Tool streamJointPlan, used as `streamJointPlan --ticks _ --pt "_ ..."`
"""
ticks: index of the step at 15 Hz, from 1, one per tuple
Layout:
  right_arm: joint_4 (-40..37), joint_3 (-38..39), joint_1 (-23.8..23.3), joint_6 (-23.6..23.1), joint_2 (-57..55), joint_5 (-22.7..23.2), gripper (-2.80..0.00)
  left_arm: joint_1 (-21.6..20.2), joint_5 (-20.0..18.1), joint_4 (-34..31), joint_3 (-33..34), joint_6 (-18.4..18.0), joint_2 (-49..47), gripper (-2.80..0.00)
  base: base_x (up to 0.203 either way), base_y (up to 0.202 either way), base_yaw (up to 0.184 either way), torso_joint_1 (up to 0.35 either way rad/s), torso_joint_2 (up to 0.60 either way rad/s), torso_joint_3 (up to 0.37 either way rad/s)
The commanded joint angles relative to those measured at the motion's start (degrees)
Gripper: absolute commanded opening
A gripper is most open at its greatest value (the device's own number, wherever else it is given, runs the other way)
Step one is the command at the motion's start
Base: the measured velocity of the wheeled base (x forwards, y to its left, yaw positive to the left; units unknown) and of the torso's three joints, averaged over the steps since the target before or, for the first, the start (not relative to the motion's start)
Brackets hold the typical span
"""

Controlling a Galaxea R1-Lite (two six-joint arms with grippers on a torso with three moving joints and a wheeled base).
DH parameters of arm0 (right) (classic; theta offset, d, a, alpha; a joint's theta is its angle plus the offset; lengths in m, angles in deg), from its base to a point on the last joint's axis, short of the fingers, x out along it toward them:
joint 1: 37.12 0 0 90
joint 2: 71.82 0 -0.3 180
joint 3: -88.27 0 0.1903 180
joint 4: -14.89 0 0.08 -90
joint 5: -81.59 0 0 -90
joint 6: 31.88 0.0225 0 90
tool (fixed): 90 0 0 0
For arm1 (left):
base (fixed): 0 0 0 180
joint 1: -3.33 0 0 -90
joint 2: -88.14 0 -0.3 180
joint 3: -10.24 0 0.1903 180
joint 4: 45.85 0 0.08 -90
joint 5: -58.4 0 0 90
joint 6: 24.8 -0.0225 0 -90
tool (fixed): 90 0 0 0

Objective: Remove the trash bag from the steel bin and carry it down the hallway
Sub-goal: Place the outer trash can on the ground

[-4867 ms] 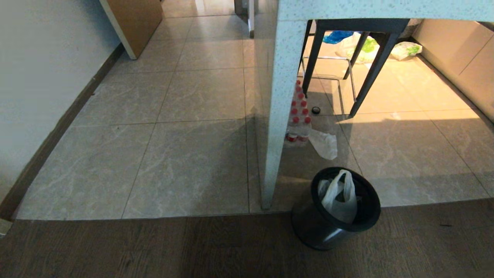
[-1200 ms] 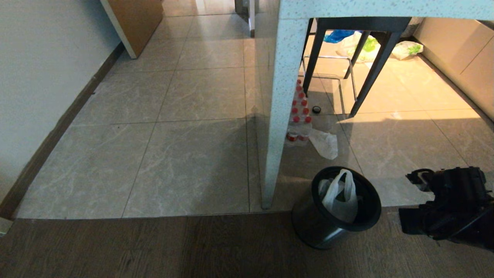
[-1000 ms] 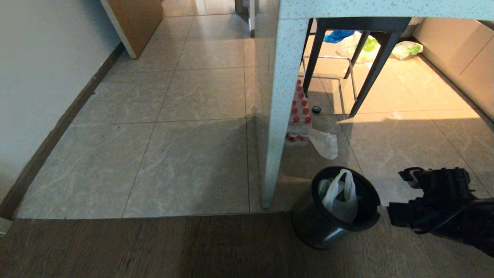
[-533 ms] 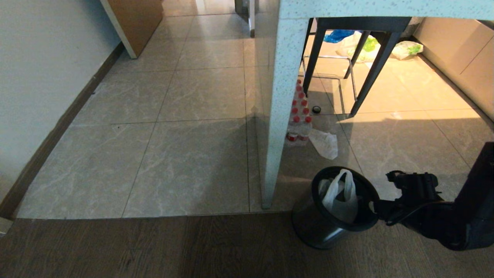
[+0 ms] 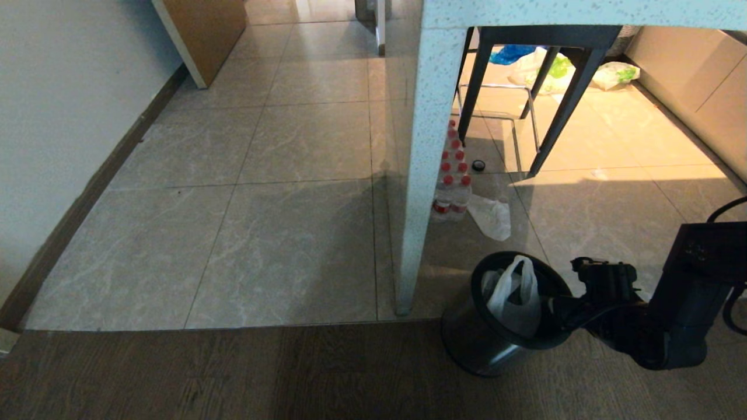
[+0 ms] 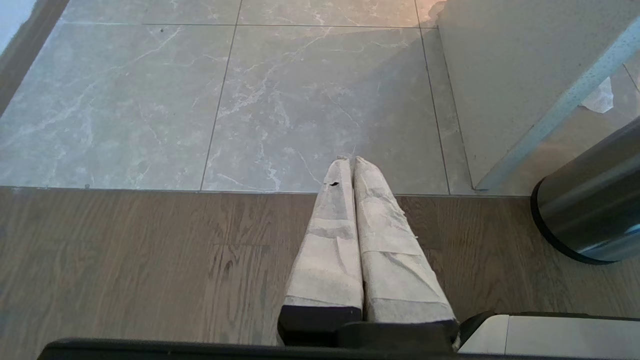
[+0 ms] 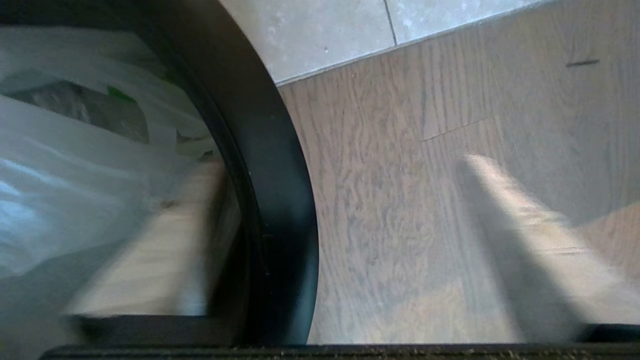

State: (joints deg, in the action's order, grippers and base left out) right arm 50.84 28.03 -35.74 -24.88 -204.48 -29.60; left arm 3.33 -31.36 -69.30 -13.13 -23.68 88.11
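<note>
The steel bin [image 5: 496, 344] with its wide black rim [image 5: 528, 344] stands on the wood floor beside the tile edge. The trash bag [image 5: 515, 300], thin white plastic with loop handles up, sits inside it. My right gripper [image 5: 560, 306] reaches in from the right and is open at the bin's right rim. In the right wrist view the rim [image 7: 280, 200] lies between the fingers of that gripper [image 7: 340, 162]: one finger [image 7: 165, 240] is over the bag [image 7: 65, 175], the other [image 7: 525, 225] over the floor. My left gripper [image 6: 350, 161] is parked low, shut and empty, the bin's wall [image 6: 585, 210] beside it.
A speckled panel [image 5: 423, 175] stands just left of the bin. Behind it are a pack of red-capped bottles [image 5: 452, 175] and a small plain white bag [image 5: 491, 217]. A black-legged stool [image 5: 525, 99] and more bags [image 5: 548, 70] are farther back. A wall runs along the left.
My right arm has come in from the right and moved left to the bin's rim. The bin and bag have not moved.
</note>
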Motion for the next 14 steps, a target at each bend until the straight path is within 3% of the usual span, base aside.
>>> streamJointPlan --ticks 1,10,14 --pt "2.0 0.0 0.0 0.3 -0.7 0.0 -2.8 0.0 -0.1 0.0 0.0 0.0 0.0 -2.8 0.0 0.0 0.0 0.0 0.0 0.0" --pt "2.8 0.9 0.7 0.3 0.0 -0.6 -2.8 0.0 -0.1 0.0 0.0 0.0 0.0 -2.8 0.0 0.0 0.0 0.0 0.0 0.0" --pt "1.5 1.8 0.9 -0.1 7.8 0.1 -2.8 0.0 0.0 0.0 0.0 0.0 0.0 -2.8 0.0 0.0 0.0 0.0 0.0 0.0"
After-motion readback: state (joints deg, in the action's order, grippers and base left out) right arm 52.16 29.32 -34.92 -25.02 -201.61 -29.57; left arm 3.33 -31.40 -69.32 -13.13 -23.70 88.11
